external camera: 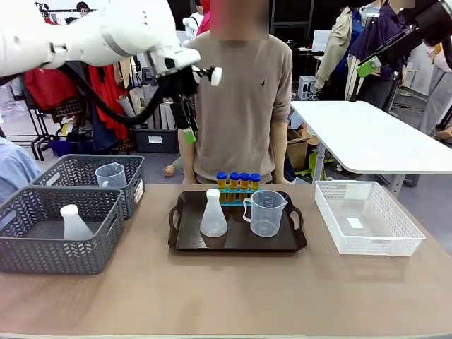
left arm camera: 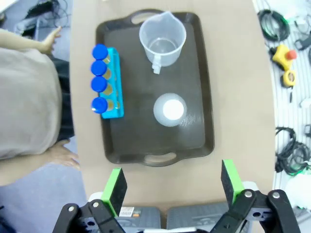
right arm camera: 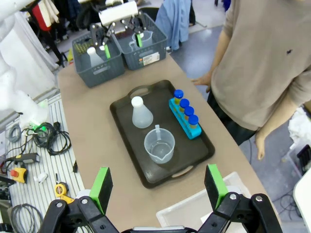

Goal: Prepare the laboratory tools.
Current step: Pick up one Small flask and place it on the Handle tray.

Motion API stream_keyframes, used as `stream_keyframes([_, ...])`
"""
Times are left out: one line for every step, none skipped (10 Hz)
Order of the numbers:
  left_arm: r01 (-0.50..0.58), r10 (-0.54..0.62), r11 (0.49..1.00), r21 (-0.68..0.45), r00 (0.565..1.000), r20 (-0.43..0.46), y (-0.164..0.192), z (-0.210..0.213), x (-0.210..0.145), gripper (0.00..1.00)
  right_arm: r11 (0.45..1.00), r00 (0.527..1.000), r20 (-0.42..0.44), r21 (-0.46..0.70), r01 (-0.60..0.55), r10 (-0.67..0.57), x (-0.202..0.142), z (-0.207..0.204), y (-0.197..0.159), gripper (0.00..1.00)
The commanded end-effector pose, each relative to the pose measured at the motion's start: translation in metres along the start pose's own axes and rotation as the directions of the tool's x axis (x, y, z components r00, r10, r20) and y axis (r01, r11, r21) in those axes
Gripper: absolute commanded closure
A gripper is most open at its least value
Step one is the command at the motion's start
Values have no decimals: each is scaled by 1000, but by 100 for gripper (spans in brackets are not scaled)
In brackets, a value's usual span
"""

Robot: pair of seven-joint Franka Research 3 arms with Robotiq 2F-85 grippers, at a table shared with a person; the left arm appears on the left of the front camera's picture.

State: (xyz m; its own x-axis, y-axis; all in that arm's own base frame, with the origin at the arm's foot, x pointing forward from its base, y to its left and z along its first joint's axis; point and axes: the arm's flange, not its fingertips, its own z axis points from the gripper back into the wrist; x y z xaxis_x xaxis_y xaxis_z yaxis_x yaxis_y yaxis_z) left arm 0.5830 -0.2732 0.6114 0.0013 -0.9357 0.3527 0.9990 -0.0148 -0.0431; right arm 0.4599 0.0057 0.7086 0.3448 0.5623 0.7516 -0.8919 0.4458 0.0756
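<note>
Four tubes (external camera: 238,185), two beakers (external camera: 266,212), two flasks (external camera: 213,213), three baskets (external camera: 366,218), one tray (external camera: 185,239).

On the tan tabletop (external camera: 233,289), a dark brown tray (external camera: 185,241) carries four yellow tubes (external camera: 238,183) with blue caps in a cyan rack (left arm camera: 115,83), a clear measuring beaker (external camera: 265,213) and a frosted white conical flask (external camera: 213,214), between lattice-patterned grey baskets (external camera: 58,227) and a white mesh basket (external camera: 367,216).

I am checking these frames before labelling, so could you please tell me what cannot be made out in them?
- Front view: the tube rack on the tray is partly hidden behind the measuring beaker and conical flask.
- Front view: the right gripper is cut by the top edge, its state unclear.
- Left wrist view: yellow liquid is hidden under the blue-capped tubes, seen from above.
- All views: beaker graduations are too small to read.
</note>
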Motion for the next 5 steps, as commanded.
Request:
stream_keyframes([-63,61,998,10,989,133,-12,19,-29,0,1000,1000,6,3,-4,4,1,0,1,0])
stream_keyframes([-107,97,993,45,976,196,-18,34,-38,0,1000,1000,6,3,-4,4,1,0,1,0])
stream_keyframes([-156,129,984,89,959,253,-25,50,-49,0,1000,1000,6,3,-4,4,1,0,1,0])
stream_keyframes([-184,136,976,115,931,338,-30,65,-60,0,1000,1000,6,3,-4,4,1,0,1,0])
stream_keyframes([-233,167,961,148,918,360,-35,74,-66,0,1000,1000,6,3,-4,4,1,0,1,0])
